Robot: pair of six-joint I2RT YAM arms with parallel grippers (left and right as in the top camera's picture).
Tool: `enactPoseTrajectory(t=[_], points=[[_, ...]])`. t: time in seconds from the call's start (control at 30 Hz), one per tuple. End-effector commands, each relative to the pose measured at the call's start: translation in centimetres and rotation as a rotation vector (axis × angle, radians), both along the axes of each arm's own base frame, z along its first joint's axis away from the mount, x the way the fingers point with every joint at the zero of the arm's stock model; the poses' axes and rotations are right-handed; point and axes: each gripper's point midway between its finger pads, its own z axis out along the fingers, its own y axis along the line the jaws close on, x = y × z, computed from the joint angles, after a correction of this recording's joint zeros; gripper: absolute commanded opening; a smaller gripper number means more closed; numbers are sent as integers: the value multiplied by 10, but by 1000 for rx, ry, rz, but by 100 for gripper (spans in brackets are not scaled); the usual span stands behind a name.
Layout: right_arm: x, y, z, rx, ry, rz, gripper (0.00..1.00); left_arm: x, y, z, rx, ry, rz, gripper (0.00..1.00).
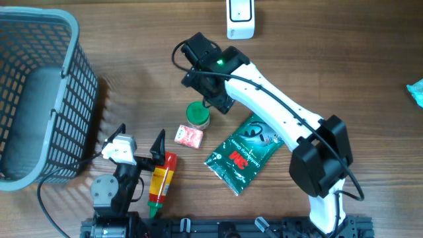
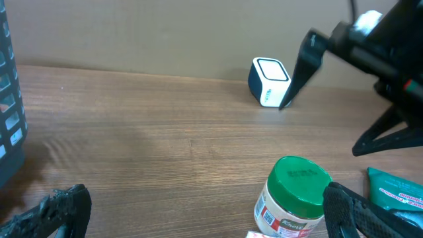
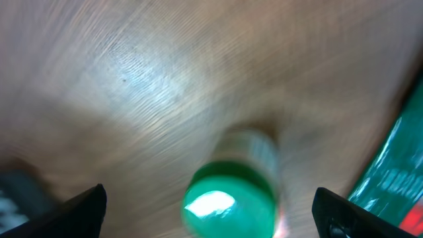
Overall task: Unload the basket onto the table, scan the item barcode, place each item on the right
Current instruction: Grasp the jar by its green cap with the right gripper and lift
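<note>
The upright green-lidded jar (image 1: 197, 114) is seen directly beneath the right gripper (image 3: 211, 215), whose jaws are spread wide and empty; the left gripper (image 1: 139, 139) is placed farther off.

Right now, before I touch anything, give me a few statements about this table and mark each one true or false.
1. The green-lidded jar stands upright on the table. True.
2. The right pincer is shut on the jar. False: it is open above the jar, not gripping it.
3. The green pouch lies inside the basket. False: it lies flat on the table, well away from the basket.
4. The left pincer is open and holds nothing. True.
</note>
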Motion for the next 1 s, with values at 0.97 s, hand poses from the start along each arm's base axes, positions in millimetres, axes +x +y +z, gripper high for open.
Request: enactPoseTrajectory(t=[0.97], points=[[-37,34,-89,113,273,-260,83,0,1,-2,21,2,3,100]])
